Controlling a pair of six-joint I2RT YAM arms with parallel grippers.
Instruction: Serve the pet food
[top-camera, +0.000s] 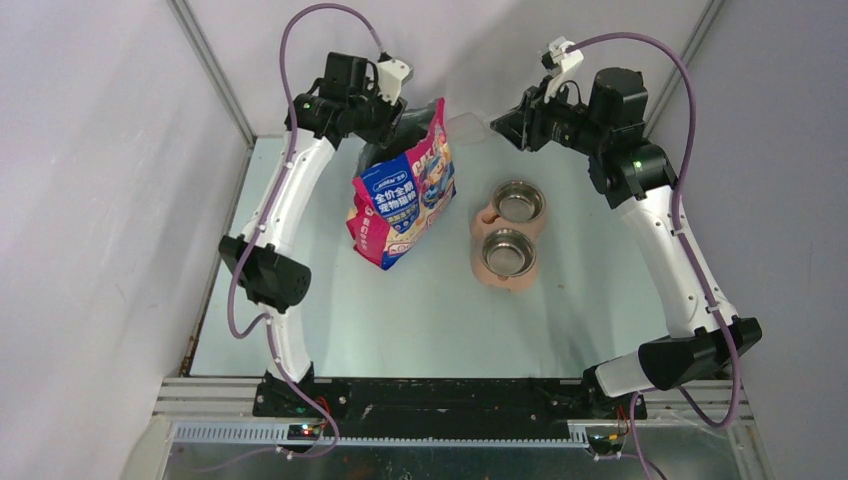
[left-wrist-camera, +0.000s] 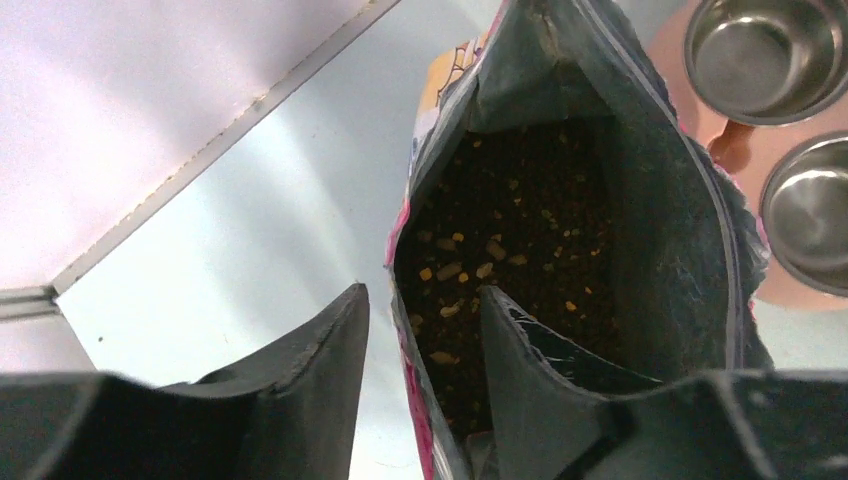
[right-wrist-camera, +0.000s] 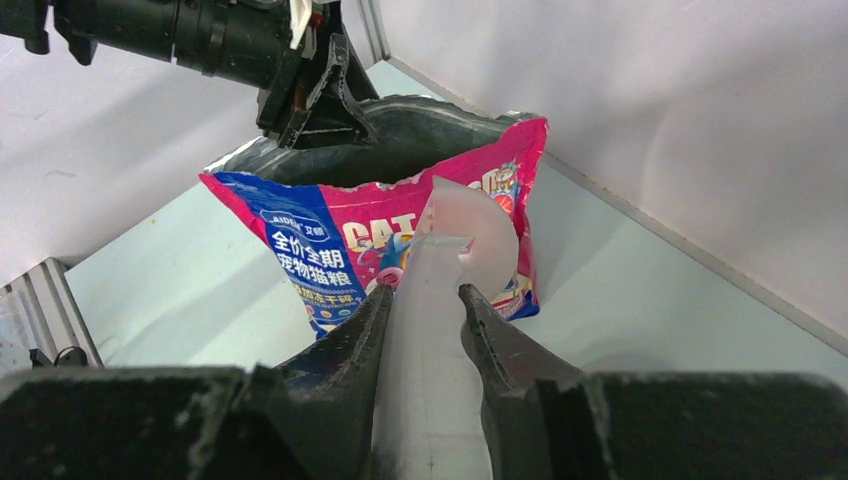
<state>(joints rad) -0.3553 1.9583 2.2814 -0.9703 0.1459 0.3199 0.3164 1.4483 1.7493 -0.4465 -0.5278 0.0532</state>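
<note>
right tool (right-wrist-camera: 425, 292) grips scoop (right-wrist-camera: 470, 228); kibble (left-wrist-camera: 500, 230) in bag (top-camera: 405, 200)

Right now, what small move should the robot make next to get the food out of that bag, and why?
Probably close the left pincer on the bag rim. Its fingers straddle that rim, apart, one inside above the pet food, so the bag stands unheld. The right pincer grips the clear scoop beside the bag; steadying the bag first should make scooping easier.
</note>
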